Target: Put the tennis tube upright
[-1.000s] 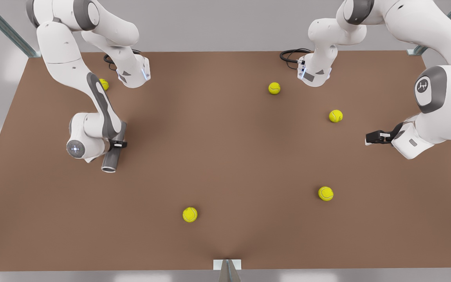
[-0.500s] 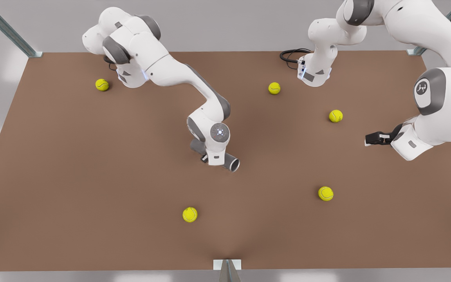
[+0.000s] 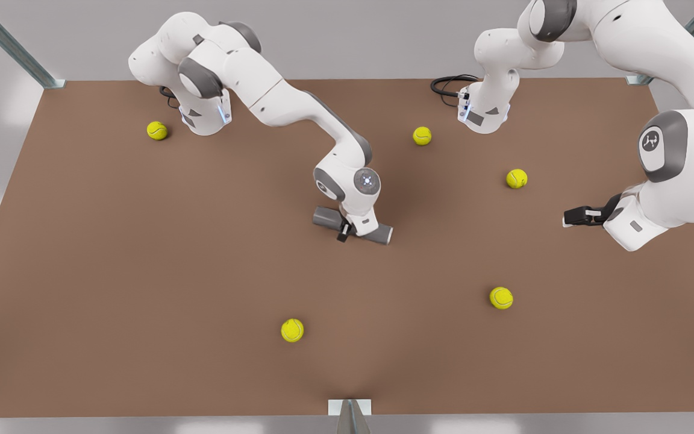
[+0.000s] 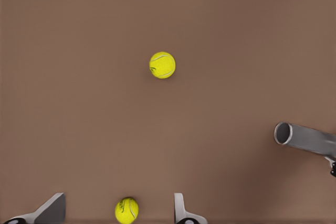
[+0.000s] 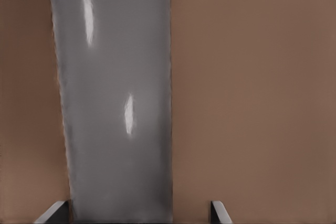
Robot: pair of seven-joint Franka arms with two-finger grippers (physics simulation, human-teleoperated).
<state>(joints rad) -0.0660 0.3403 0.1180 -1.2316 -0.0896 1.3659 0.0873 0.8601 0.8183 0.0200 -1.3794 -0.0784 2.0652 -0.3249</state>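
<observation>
Dark-grey and lying flat, the tennis tube [image 3: 325, 216] rested near the middle of the brown table [image 3: 142, 271], its length running left to right in the front view. The right gripper [image 3: 343, 232] straddled it with jaws spread wider than the tube, one finger [image 5: 54, 212] against it and a gap before the other. The left gripper [image 3: 566, 217] waited well apart at the front view's right, jaws wide and holding nothing, above a yellow ball [image 4: 126, 210].
</observation>
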